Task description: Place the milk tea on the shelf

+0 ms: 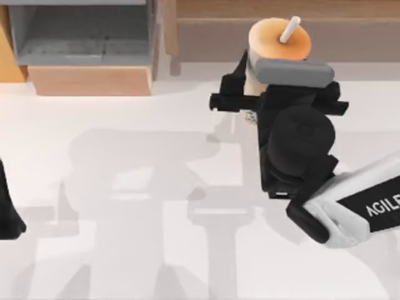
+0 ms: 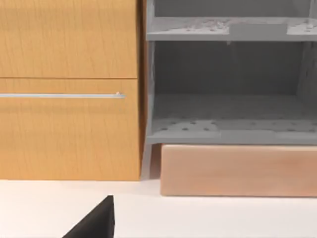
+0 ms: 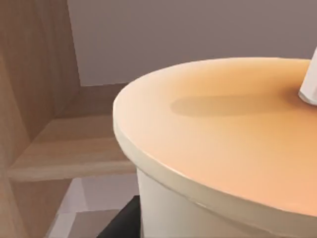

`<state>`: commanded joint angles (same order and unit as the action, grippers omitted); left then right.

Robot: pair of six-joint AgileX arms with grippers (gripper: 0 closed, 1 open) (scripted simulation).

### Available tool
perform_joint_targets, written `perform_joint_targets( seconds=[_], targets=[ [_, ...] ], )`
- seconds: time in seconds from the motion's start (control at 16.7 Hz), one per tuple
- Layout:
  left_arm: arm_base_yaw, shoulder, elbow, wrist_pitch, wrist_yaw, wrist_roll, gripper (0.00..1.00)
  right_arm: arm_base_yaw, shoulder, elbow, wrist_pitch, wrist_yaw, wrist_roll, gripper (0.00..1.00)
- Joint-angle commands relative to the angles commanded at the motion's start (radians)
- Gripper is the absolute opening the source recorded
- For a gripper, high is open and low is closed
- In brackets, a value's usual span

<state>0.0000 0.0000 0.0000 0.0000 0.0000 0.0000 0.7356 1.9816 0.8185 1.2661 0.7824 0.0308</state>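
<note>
Orange-lidded milk tea [image 3: 223,148] with white straw [image 1: 289,29], clamped upright in right gripper [image 1: 250,84] before the brown shelf [image 1: 281,25], left arm [image 1: 7,212] parked at table's left edge, grey-lined box [image 1: 81,37].

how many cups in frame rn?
1. The milk tea is at the table's far edge right of centre, in front of the shelf, with the right gripper at its side. More could sit hidden behind the right arm.

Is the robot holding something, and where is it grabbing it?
The right gripper holds the tall orange-lidded milk tea cup by its side, below the lid.
</note>
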Motion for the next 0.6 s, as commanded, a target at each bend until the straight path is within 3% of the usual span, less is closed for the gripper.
perform_joint_targets(
  seconds=[0.6],
  targets=[
    [0.0, 0.0, 0.0, 0.0, 0.0, 0.0, 1.0, -0.123, -0.033, 0.432, -0.517, -0.136, 0.002, 0.0]
  ],
)
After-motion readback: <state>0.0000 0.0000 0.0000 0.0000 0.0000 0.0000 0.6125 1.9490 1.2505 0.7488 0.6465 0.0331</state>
